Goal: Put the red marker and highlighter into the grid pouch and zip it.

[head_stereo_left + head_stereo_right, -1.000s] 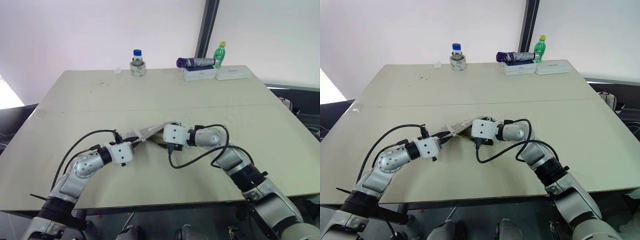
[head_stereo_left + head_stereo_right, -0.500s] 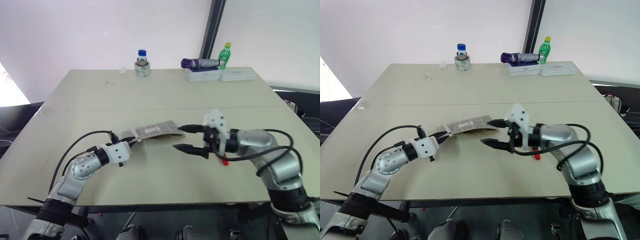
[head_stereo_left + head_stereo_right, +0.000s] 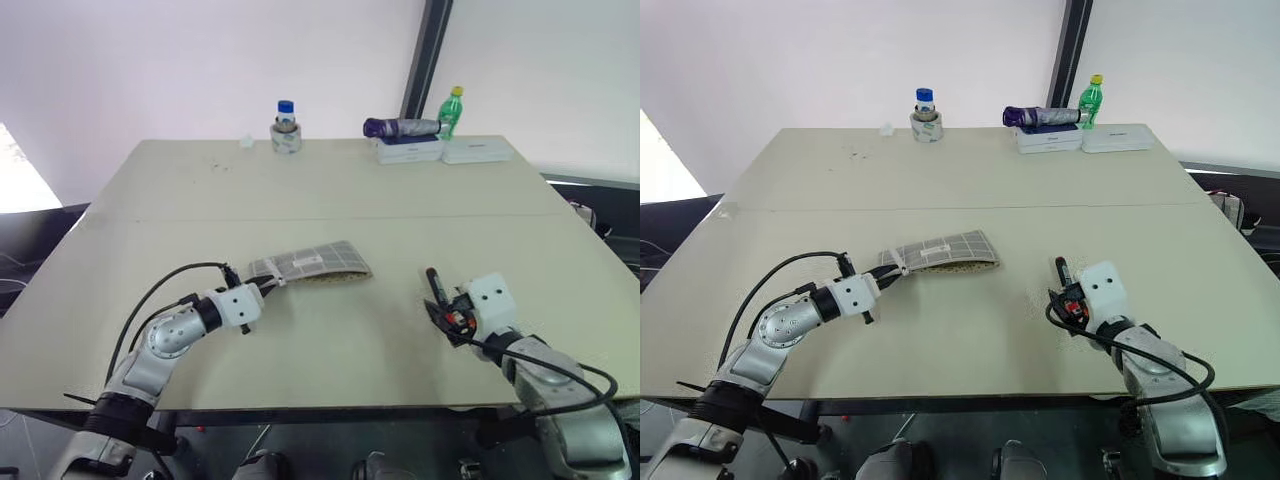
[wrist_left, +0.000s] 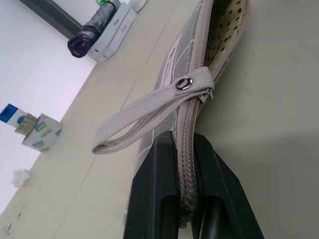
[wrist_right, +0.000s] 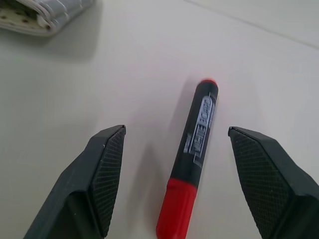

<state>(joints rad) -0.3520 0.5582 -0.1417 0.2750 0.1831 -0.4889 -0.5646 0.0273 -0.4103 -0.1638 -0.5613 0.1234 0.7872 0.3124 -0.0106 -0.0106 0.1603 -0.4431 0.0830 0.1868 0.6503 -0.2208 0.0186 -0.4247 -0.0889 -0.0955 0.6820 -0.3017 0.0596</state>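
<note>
The grid pouch [image 3: 312,263] lies flat on the table, grey with white lines, its mouth agape and showing a dotted lining [image 4: 224,35]. My left gripper [image 4: 185,149] is shut on the pouch's zipper edge at its left end, beside the pale strap [image 4: 144,117]. The red marker [image 5: 195,149] lies on the table to the right of the pouch, also seen as a dark stick [image 3: 434,283]. My right gripper [image 5: 177,130] is open, one finger on each side of the marker and neither touching it. The highlighter is out of view.
Along the table's far edge stand a blue-capped bottle on a tape roll [image 3: 285,128], a folded purple umbrella [image 3: 398,127] on white boxes [image 3: 440,150], and a green bottle [image 3: 452,108]. The table's front edge runs just below both arms.
My right gripper has left the pouch's mouth, swung right and toward the near edge, and come over the marker. The pouch has settled flat. The left gripper has kept its hold.
</note>
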